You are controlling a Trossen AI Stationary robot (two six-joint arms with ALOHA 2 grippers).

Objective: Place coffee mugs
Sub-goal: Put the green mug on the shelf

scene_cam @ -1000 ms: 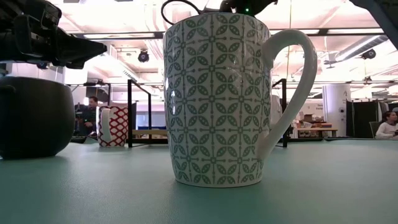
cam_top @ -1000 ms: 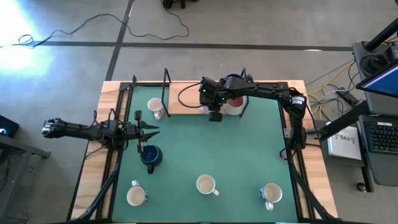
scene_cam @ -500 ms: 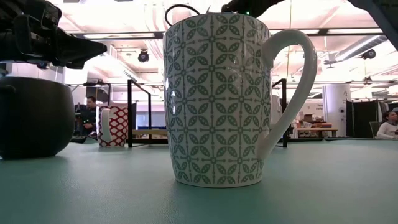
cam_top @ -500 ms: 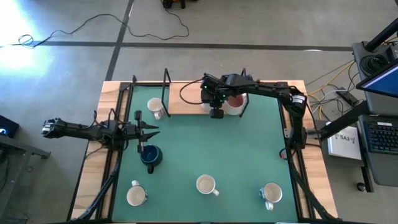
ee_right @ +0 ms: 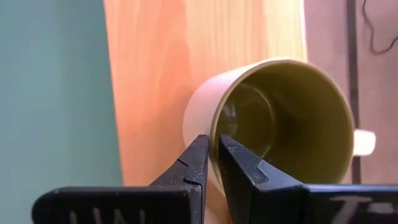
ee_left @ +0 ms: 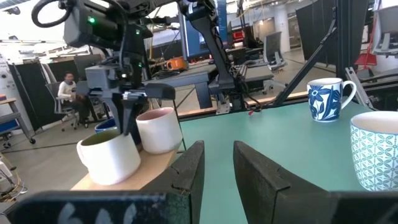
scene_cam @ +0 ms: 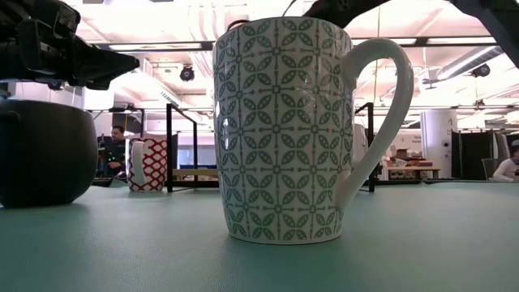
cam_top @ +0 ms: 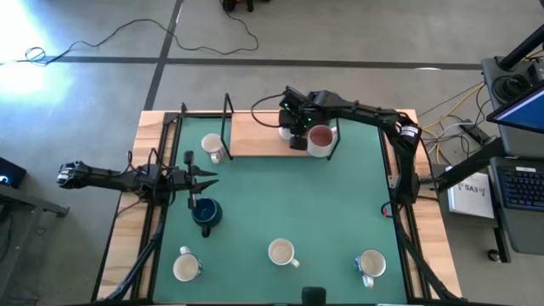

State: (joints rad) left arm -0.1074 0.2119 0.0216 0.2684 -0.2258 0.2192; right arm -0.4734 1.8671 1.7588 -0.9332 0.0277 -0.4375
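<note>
My right gripper (cam_top: 297,138) is over the wooden board (cam_top: 255,134) at the table's far edge, shut on the olive-green-inside mug (ee_right: 280,118), also seen in the left wrist view (ee_left: 109,157). The pink-inside mug (cam_top: 320,138) stands on its base right beside it. My left gripper (cam_top: 204,180) hovers open near the table's left edge, just beyond the dark blue mug (cam_top: 206,212). A red-patterned mug (cam_top: 212,147) stands on the mat at far left. Three white mugs (cam_top: 282,252) stand along the near edge; the middle one fills the low view (scene_cam: 280,130). My right gripper pinches the olive-green-inside mug's rim wall (ee_right: 218,119), one finger inside the mug and one outside. The fingers come from above, pointing down. The mug hangs roughly upright below them over the board; whether its base touches the wood, I cannot tell.
Black upright frame posts (cam_top: 227,115) stand at the board's left and right ends. A blue-flowered mug (ee_left: 326,99) sits at near right. Open green mat (cam_top: 297,200) lies between the board and the near row of mugs.
My right gripper has moved toward the table's far edge, carrying the olive-green-inside mug from the front edge of the wooden board farther back over it, next to the pink-inside mug. Its fingers have stayed shut on the rim.
</note>
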